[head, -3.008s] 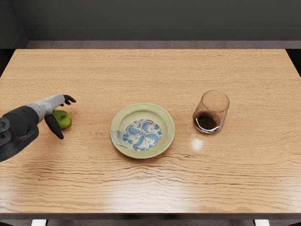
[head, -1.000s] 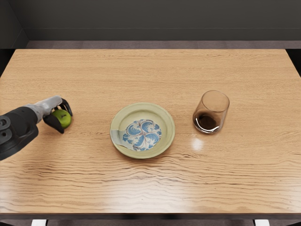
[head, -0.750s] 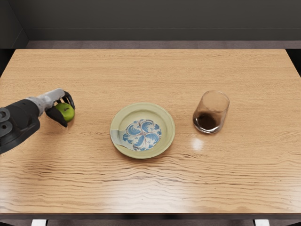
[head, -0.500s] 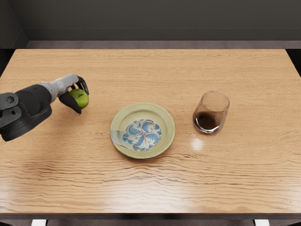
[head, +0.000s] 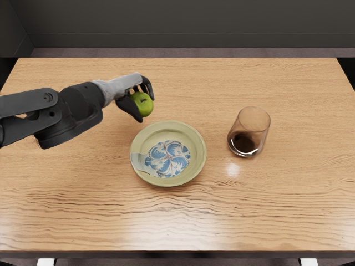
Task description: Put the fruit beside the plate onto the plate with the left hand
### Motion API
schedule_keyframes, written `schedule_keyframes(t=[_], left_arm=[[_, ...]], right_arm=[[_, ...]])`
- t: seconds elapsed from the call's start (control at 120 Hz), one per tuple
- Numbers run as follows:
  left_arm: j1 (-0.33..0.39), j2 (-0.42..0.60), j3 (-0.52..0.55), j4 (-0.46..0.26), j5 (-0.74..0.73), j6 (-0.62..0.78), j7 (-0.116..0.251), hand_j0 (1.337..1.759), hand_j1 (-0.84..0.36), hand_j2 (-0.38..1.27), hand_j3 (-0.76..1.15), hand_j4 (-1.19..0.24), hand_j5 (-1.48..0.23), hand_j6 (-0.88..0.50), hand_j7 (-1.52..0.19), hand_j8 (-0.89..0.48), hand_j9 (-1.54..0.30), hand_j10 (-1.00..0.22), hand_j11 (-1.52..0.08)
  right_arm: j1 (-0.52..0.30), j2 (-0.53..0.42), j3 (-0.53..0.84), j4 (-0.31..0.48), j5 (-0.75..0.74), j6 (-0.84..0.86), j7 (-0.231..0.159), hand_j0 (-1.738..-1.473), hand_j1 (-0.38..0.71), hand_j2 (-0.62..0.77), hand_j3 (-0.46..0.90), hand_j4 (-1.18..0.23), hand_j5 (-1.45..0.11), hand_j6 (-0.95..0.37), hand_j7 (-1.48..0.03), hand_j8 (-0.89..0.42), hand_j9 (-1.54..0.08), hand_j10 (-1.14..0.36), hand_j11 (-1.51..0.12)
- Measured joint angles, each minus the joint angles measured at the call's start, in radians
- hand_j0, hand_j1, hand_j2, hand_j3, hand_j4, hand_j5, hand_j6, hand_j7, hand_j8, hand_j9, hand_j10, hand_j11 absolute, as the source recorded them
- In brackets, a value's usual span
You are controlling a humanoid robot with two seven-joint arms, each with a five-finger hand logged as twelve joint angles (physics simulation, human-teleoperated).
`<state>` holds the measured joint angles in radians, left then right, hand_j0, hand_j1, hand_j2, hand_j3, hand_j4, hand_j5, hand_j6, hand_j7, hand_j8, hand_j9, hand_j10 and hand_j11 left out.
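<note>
My left hand (head: 138, 100) is shut on a small green apple (head: 142, 103) and holds it in the air, just above the far left rim of the plate. The plate (head: 195, 139) is pale yellow-green with a blue and white flower pattern in its middle, and it lies on the wooden table with nothing on it. The left arm reaches in from the picture's left edge. The right arm is out of view.
A clear glass tumbler (head: 249, 132) with a dark bottom stands upright on the table to the right of the plate. The wooden table (head: 177, 210) stretches wide around both things.
The left hand closed on the apple at the table's left, lifted it and carried it rightward to the plate's far left rim.
</note>
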<state>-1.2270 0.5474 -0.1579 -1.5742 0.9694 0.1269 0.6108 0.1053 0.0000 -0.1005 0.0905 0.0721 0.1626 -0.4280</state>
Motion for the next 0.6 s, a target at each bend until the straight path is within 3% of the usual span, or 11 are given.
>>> schedule_keyframes(t=[0.075,0.167,0.35,0.6], left_arm=[[-0.004,-0.030,0.001,-0.001,-0.023,-0.011,-0.001,1.645,-0.38,0.50,0.00,-0.40,-1.20,-0.15,-1.17,-0.18,-1.18,-0.46,-1.14],[-0.011,-0.055,0.001,-0.008,-0.044,-0.024,0.000,1.645,-0.33,0.35,0.00,-0.43,-1.21,-0.17,-1.17,-0.20,-1.18,-0.48,-1.14],[-0.011,-0.085,0.003,-0.043,-0.091,-0.034,0.000,1.646,-0.37,0.46,0.00,-0.40,-1.24,-0.16,-1.20,-0.17,-1.21,-0.47,-1.16],[0.036,-0.109,0.010,-0.071,-0.111,-0.034,0.000,1.645,-0.38,0.46,0.00,-0.38,-1.26,-0.12,-1.22,-0.15,-1.22,-0.45,-1.17]], right_arm=[[0.000,0.000,0.000,0.000,0.000,0.000,0.000,-1.658,-0.35,0.00,0.00,0.00,0.00,0.00,0.00,0.00,0.00,0.00,0.00],[0.000,0.000,0.000,0.000,0.000,0.000,0.000,-1.658,-0.35,0.00,0.00,0.00,0.00,0.00,0.00,0.00,0.00,0.00,0.00],[0.000,0.000,-0.001,0.000,-0.001,0.000,0.000,-1.658,-0.35,0.00,0.00,0.00,0.00,0.00,0.00,0.00,0.00,0.00,0.00],[0.001,0.000,-0.001,0.000,-0.001,0.000,0.000,-1.658,-0.35,0.00,0.00,0.00,0.00,0.00,0.00,0.00,0.00,0.00,0.00]])
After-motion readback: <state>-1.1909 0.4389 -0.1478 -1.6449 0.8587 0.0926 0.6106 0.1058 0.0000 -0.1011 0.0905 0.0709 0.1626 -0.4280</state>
